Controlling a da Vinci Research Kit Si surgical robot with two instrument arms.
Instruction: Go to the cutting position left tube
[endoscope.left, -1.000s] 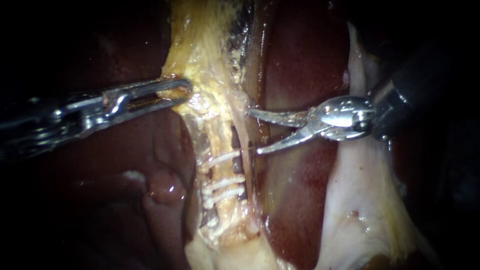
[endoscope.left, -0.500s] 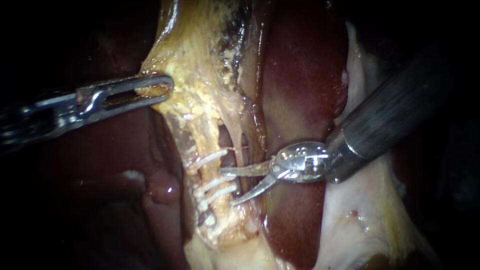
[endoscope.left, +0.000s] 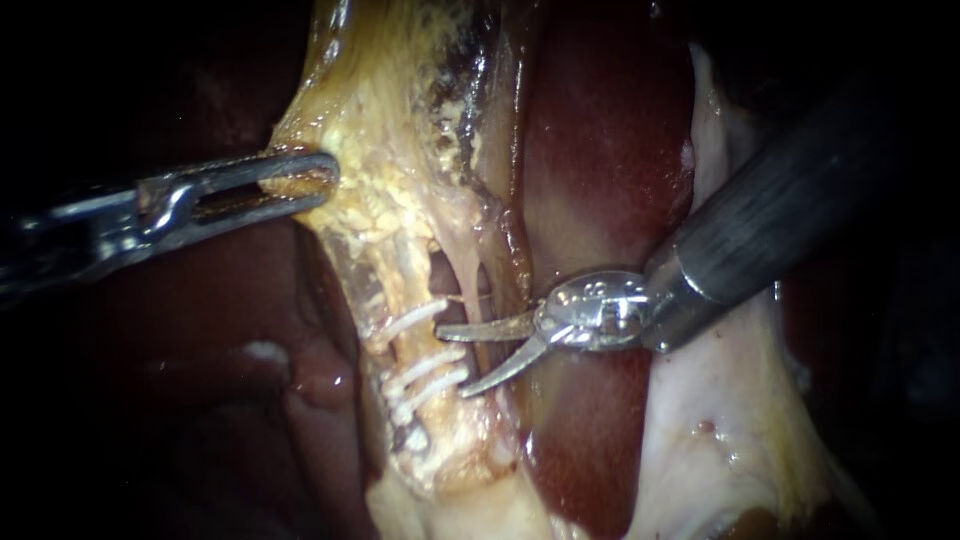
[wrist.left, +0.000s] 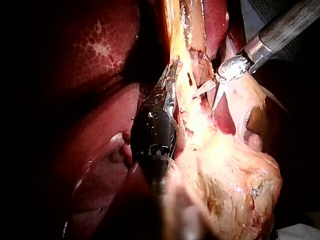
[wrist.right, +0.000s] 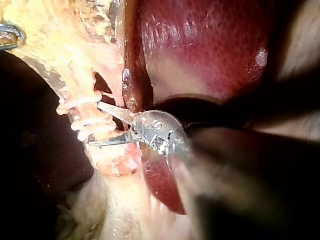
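The left tube (endoscope.left: 398, 290) is a pale yellow strand running down the middle, crossed by three white clips (endoscope.left: 428, 366). My right instrument (endoscope.left: 451, 362) has two thin blades, open, reaching the tube from its right at the height of the clips. The upper blade lies just under the top clip (endoscope.left: 412, 319), and the lower blade ends beside the bottom clip. The right wrist view shows the same open blades (wrist.right: 94, 124) against the clipped tube (wrist.right: 85, 122). My left instrument (endoscope.left: 300, 185) is shut on the yellow fatty tissue (endoscope.left: 370, 190) above the clips and holds it to the left.
Dark red liver (endoscope.left: 600, 150) lies right of the tube, behind the right instrument's shaft (endoscope.left: 780, 220). A thinner strand (endoscope.left: 470, 275) runs just right of the left tube. Pale white tissue (endoscope.left: 720, 420) spreads at the lower right. In the left wrist view both instruments flank the tube (wrist.left: 187, 95).
My right instrument has come down and to the left, from beside the tube above the clips to the level of the clips, blades still open. The left instrument drew the yellow tissue further left.
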